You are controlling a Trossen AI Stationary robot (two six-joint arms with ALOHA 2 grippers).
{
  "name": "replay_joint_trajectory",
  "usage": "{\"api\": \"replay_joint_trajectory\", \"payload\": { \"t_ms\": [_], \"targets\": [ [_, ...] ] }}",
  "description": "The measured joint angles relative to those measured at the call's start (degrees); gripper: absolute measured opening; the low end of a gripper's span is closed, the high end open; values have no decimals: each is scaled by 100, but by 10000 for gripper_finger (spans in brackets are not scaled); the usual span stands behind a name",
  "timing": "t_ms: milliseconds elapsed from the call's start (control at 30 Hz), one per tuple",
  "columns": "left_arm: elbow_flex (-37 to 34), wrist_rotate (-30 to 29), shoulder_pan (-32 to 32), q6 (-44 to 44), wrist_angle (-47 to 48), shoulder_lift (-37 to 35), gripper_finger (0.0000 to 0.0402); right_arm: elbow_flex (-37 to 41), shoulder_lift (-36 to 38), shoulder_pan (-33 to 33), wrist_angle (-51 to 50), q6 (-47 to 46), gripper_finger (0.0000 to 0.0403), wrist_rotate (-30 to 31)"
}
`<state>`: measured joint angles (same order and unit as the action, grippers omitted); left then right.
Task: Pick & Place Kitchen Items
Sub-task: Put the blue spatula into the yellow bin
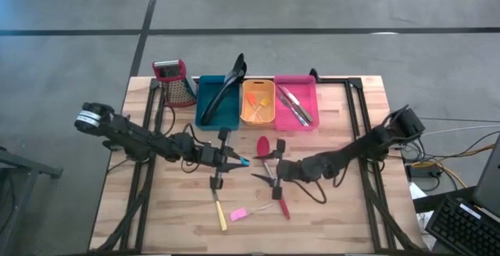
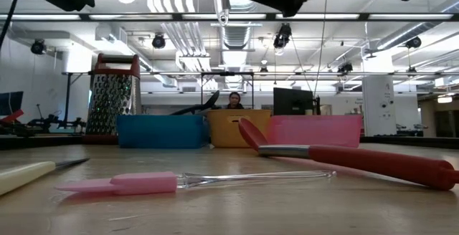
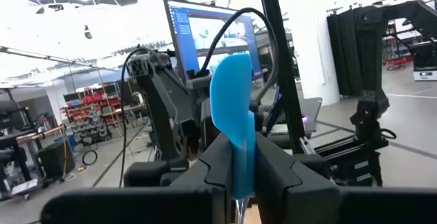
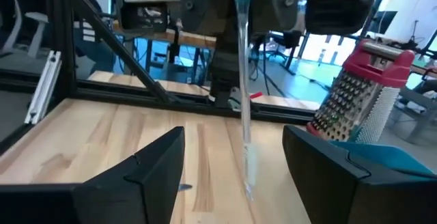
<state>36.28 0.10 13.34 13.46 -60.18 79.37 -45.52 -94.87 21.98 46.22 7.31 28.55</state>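
Blue spatula point(image 3: 232, 108) clamped in left gripper point(image 1: 237, 161) fingers, right gripper point(image 1: 264, 168) fingers apart, no legible writing.

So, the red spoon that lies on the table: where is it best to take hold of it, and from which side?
Take the red spoon by its thick handle, just behind the metal neck. It lies flat on the table, so probably come straight down, claw across the handle. The bowl tilts up and is rounded, a poorer hold.
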Motion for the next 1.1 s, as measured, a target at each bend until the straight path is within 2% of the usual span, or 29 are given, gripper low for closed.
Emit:
{"api": "replay_joint_trajectory", "payload": {
  "t_ms": [167,300,400,500,533,600,867,967,1100],
  "targets": [
    [-1,4,0,4,6,0,34,-308,-330,-55,-79,-5,231,-4],
    [1,20,0,0,16,0,34,-502,-531,-94,-105,20,196,7],
    [1,35,0,0,17,0,34,-611,-556,-125,-195,38,132,9],
    [1,52,7,-29,73,0,34,-662,-563,-149,-410,56,37,20],
    [1,52,8,-37,88,0,35,-662,-564,-158,-433,63,26,18],
    [1,46,2,-116,133,0,50,-658,-562,-160,-457,39,15,26],
    [3,-20,0,-143,661,-172,162,-648,-288,-85,-899,70,11,193],
    [2,-20,0,-110,1107,-440,186,-646,-12,40,-1348,78,10,505],
    [3,-109,4,-115,1952,-914,197,-638,380,257,-2014,58,10,1098]
  ]
}}
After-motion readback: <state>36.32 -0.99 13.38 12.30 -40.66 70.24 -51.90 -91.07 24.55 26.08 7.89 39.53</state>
